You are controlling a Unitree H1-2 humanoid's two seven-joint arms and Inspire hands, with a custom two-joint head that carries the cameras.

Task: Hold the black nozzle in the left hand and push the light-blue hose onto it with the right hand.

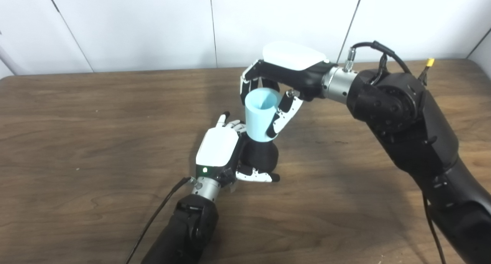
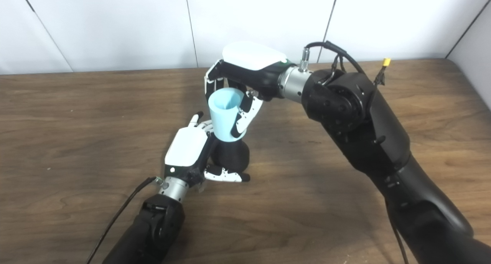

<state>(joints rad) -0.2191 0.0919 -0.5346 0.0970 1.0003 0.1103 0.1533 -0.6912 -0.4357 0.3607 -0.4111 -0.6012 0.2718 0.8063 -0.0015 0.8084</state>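
Left eye view shows the black nozzle (image 1: 261, 155) standing on the table (image 1: 96, 122) near its middle, a squat dark piece, wider below. Directly on top of it sits the light-blue hose (image 1: 261, 116), a short pale tube standing almost upright with its open end facing up and its lower end meeting the nozzle's top. Whether the tube is pushed over the nozzle or only rests against it cannot be told.

The left hand (image 1: 224, 150) lies low on the table just beside the nozzle, its fingers extended beyond the dark body and its thumb (image 1: 257, 176) lying across the near side. The right hand (image 1: 282, 83) reaches in from above and from the right, its fingers (image 1: 283, 115) clamped on the tube from both sides near the upper half. A black cable (image 1: 157, 214) runs along the left forearm. Behind the table stands a white panelled wall (image 1: 153, 26).
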